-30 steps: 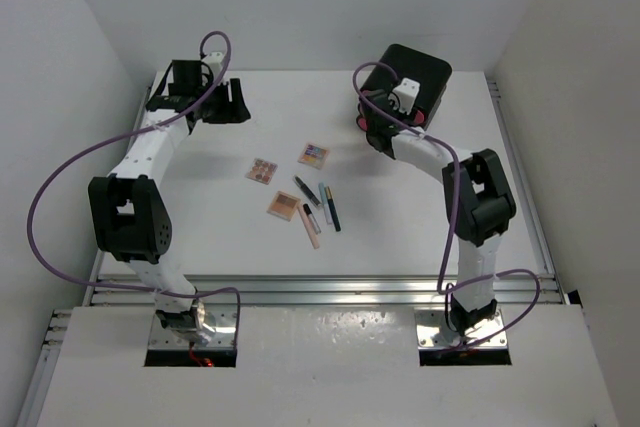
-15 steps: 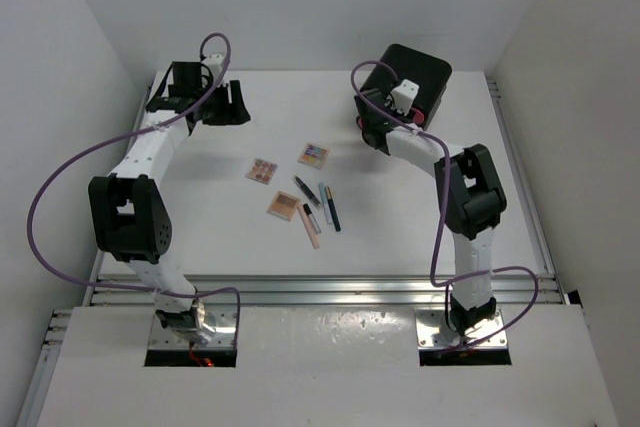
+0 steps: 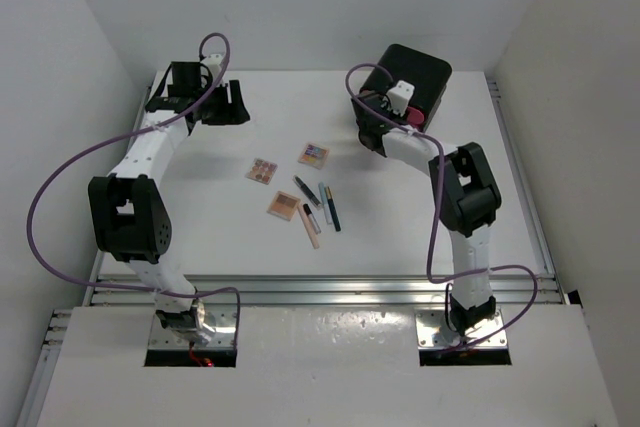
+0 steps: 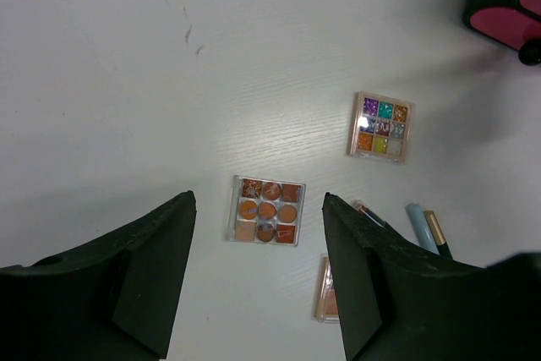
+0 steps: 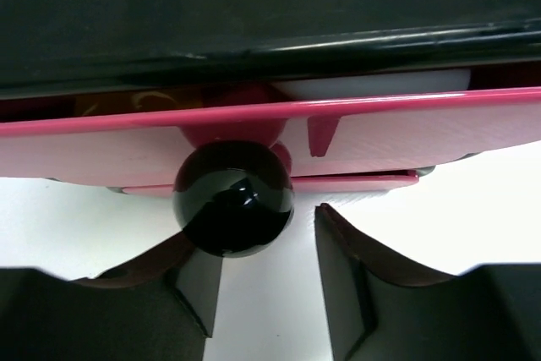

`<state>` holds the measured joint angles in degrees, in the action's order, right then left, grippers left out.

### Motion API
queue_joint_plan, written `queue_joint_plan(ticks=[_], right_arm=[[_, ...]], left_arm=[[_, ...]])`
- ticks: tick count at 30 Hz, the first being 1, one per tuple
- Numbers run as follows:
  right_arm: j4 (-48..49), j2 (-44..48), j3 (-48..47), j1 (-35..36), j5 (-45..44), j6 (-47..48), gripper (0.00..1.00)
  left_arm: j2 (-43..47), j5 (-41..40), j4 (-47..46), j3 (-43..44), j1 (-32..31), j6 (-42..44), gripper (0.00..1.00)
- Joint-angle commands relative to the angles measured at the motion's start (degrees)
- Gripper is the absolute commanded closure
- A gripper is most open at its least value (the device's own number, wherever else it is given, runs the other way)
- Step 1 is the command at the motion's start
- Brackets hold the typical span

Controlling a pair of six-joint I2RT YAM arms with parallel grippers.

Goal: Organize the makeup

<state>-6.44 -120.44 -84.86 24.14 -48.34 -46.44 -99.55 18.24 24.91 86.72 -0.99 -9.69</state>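
- Lying mid-tabletop, nearest the arm bases: three small square eyeshadow palettes (image 3: 283, 206) beside a loose fan of slim pencils (image 3: 318, 209) in black, pale blue and peach, on the white tabletop (image 3: 400, 217).
- Farther left, the left end effector (image 4: 258, 200) hovers with fingers spread, holding nothing.
- Farthest right, the right end effector (image 5: 264, 230), fingers apart, sits at the glossy black round knob (image 5: 232, 198) of a pink plastic drawer (image 5: 380, 137) in a black box (image 3: 415, 72).

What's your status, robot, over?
Left claw open, holding nothing. Right claw open beside black drawer knob. Palettes, pencils loose on table.
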Motion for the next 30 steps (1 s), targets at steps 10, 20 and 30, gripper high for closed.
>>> queue_joint_plan(ticks=[10, 20, 30], right_arm=[[3.54, 0.38, -1.27, 1.35, -3.78, 1.17, 0.81], [4.42, 3.37, 3.29, 3.02, -4.83, 2.75, 1.0], [5.21, 6.1, 6.82, 4.51, -4.84, 2.22, 0.64]], left_arm=[[0.23, 1.45, -1.7, -0.58, 0.82, 0.03, 0.33], [0.23, 1.45, -1.7, -0.58, 0.82, 0.03, 0.33], [0.23, 1.97, -1.7, -0.58, 0.82, 0.03, 0.33]])
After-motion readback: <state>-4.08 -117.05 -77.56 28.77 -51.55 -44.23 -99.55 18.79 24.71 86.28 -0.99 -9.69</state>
